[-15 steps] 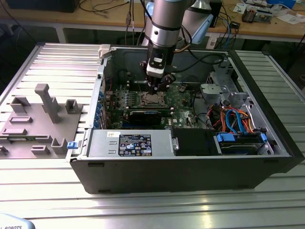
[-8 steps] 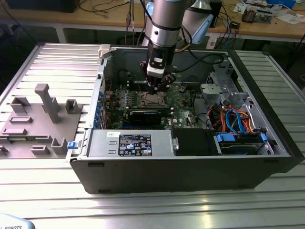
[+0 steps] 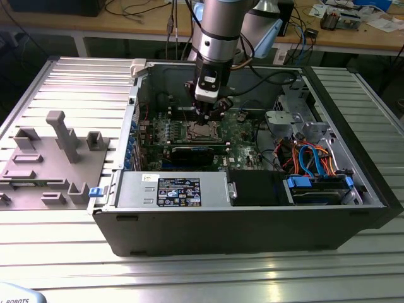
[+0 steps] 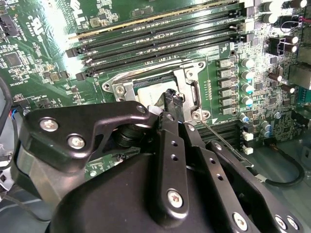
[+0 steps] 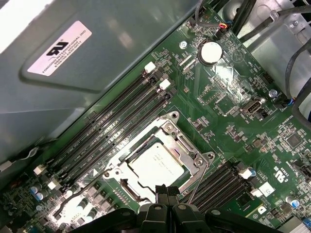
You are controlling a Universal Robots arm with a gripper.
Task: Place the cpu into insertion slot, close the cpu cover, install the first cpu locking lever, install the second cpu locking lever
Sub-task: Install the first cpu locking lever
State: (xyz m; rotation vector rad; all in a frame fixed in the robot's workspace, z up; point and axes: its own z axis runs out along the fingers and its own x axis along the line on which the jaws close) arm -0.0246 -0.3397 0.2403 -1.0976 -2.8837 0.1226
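One end effector (image 5: 165, 192), fingertips closed together, poised at edge of cpu cover (image 5: 184, 147); cover lowered over seated cpu (image 5: 156, 164).

Single arm (image 3: 218, 31) stood near-vertical in the exterior view, its silver-grey wrist segment (image 3: 214, 47) pointing straight down. A pale camera block (image 3: 207, 87) was mounted on the wrist's near face. Below it sat the black gripper (image 3: 206, 117), aimed downward and roughly in line with the arm. In the second wrist view, black linkage plates (image 4: 170, 160) with screw heads converged on slim fingertips (image 4: 171, 99). In the first wrist view, the two fingertips (image 5: 160, 191) sat side by side, drawn together.
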